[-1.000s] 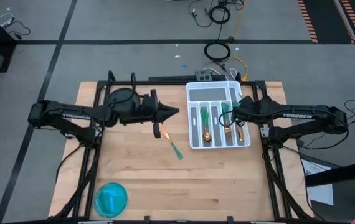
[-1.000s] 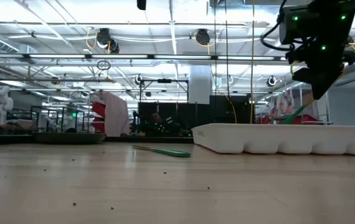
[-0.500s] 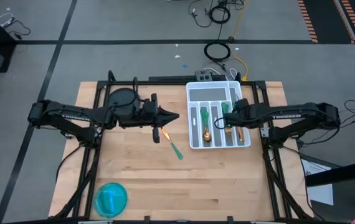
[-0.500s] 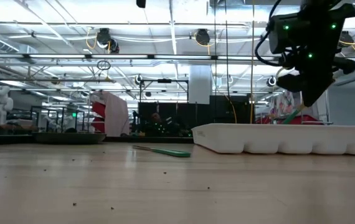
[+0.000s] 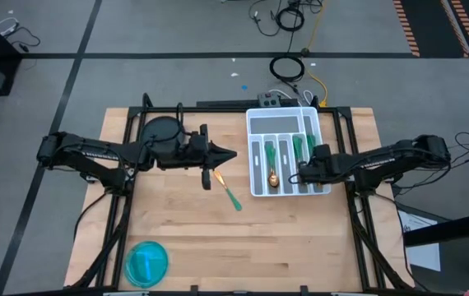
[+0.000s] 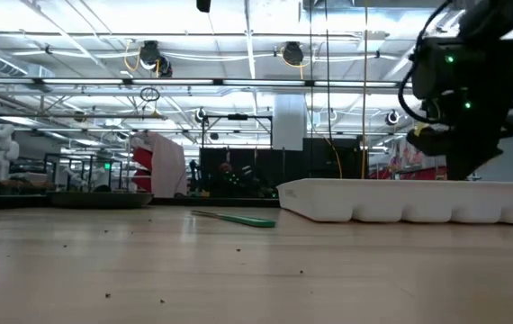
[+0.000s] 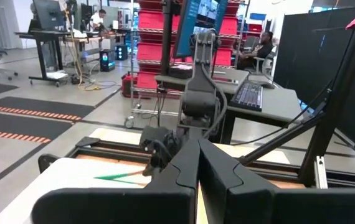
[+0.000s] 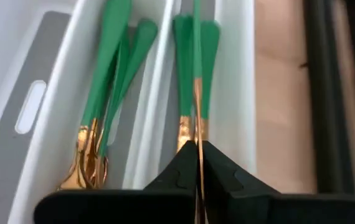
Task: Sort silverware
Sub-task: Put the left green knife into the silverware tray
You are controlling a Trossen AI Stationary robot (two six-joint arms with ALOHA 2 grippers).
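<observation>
The jaws of the right gripper (image 8: 197, 163) are closed tight on a thin gold blade, the knife (image 8: 197, 74), whose green handle runs forward over the tray (image 5: 254, 120). That gripper hangs low over the tray's near end, above one of the narrow slots on the side toward the right arm. In the right wrist view two green-handled pieces (image 8: 210, 46) lie in the slot under the held knife, and more green handles with gold heads (image 8: 112, 56) lie in the slot beside it. From above, a gold spoon (image 5: 273, 175) shows in a middle slot of the tray.

The jaws of the left gripper (image 5: 233, 153) are pressed together with nothing between them. It hovers over the wood table (image 5: 300, 247), just beside the tray on the side away from the right arm.

One piece of silverware (image 5: 224, 187) lies loose on the table near the tray, close under the left gripper's tip, its gold end toward the gripper and its green handle pointing away from it. In the low view the same green handle (image 6: 236, 218) lies flat on the wood beside the tray's white wall (image 6: 400, 200).

A blue bowl (image 5: 147, 262) sits well apart from the tray, at the table's near corner on the left arm's side.

The lettering on the arms reads TROSSEN.
</observation>
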